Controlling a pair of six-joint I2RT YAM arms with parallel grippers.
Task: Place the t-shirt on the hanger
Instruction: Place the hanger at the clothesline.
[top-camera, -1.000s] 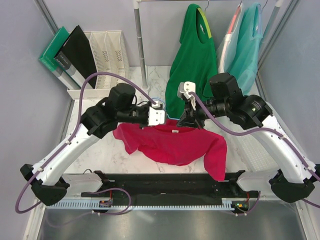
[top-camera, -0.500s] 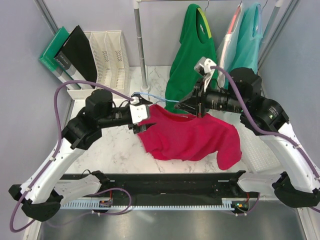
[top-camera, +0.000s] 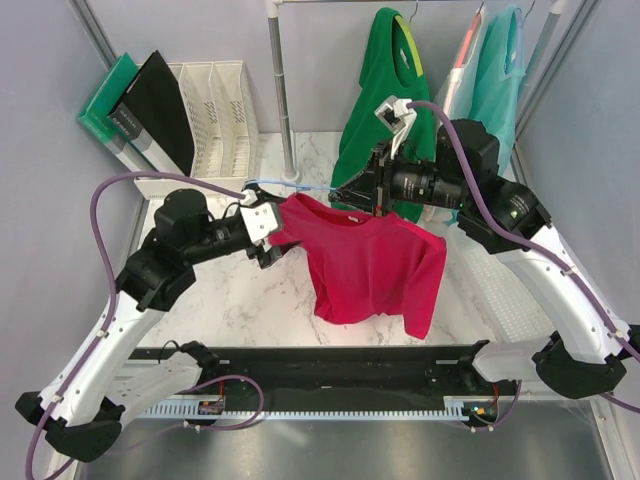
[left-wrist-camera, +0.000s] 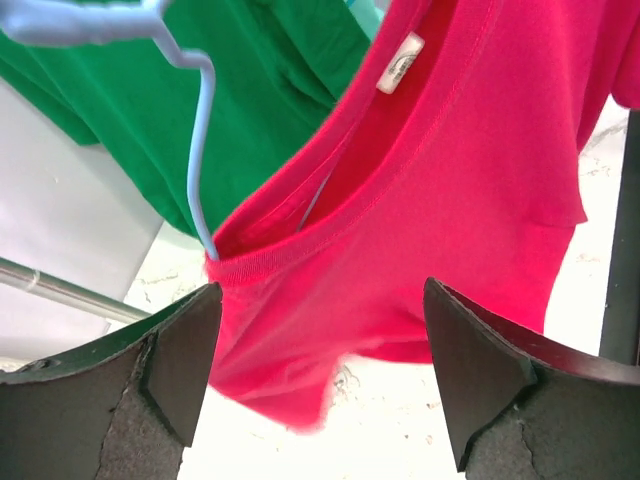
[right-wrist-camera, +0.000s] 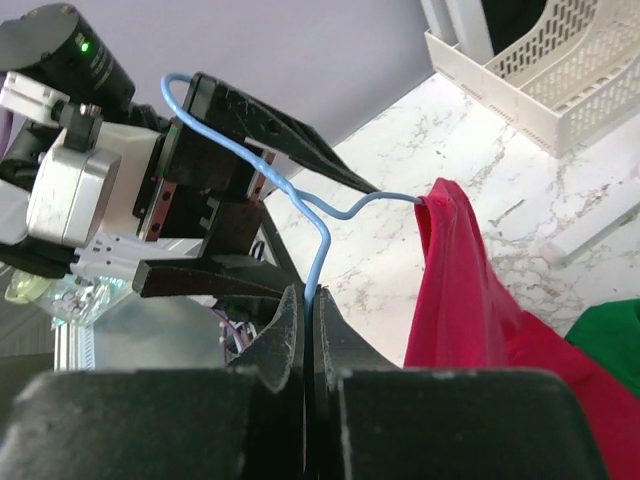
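While the right gripper (right-wrist-camera: 308, 300) pinches the one hanger (right-wrist-camera: 320, 225) carrying the one crimson t-shirt (top-camera: 365, 265), the left gripper (top-camera: 273, 240) gapes wide and empty, with one green shirt (top-camera: 385, 110) and one teal shirt (top-camera: 497, 90) hanging behind.

T-shirt (top-camera: 365, 265) on hanger (top-camera: 300, 187), above table (top-camera: 225, 295); left claw (top-camera: 278, 233) left of it, right claw (top-camera: 346, 197) behind.

No wording can be read in the frames, the small white tag (left-wrist-camera: 400, 62) sewn inside the collar of the crimson t-shirt (left-wrist-camera: 480, 200) being printed too faintly.
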